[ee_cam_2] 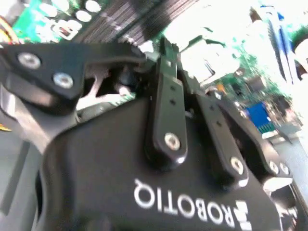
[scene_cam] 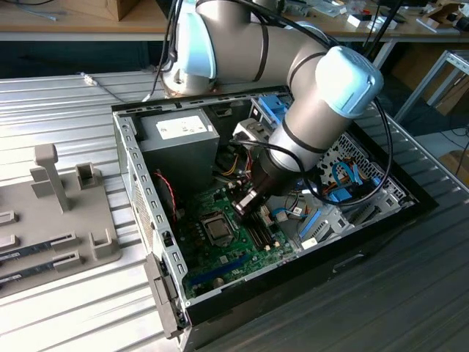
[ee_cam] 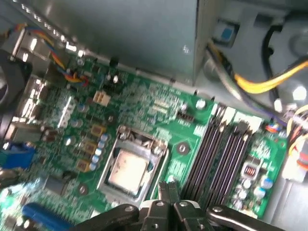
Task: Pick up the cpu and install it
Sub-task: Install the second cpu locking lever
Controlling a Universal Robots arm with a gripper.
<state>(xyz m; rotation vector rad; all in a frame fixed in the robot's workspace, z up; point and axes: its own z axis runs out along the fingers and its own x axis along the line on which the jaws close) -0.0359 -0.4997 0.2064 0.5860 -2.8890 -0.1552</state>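
Exterior view first, going from its left to its right. A grey holder point(scene_cam: 73, 220) lies on the metal table point(scene_cam: 66, 110), and long black memory sticks point(scene_cam: 37, 253) rest in its slots. Next comes the open computer case point(scene_cam: 139, 191). At its back sits the grey power box point(scene_cam: 176, 147) with a white label point(scene_cam: 181, 127) on top; the words on it are too small to read. On the green board point(scene_cam: 234, 257) the cpu point(scene_cam: 217, 229) lies flat in its square socket point(scene_cam: 217, 218), silver lid up. The gripper point(scene_cam: 240, 207) hangs just beside it, low over the board, near the black memory slots point(scene_cam: 260, 233). Blue cables point(scene_cam: 344, 176) lie further right.

In the first wrist view the cpu point(ee_cam: 127, 171) sits inside the metal socket frame point(ee_cam: 159, 144). The gripper point(ee_cam: 168, 188) has its two fingers pressed together with nothing between them. In the second wrist view the gripper point(ee_cam_2: 163, 45) has white letters on its black body.
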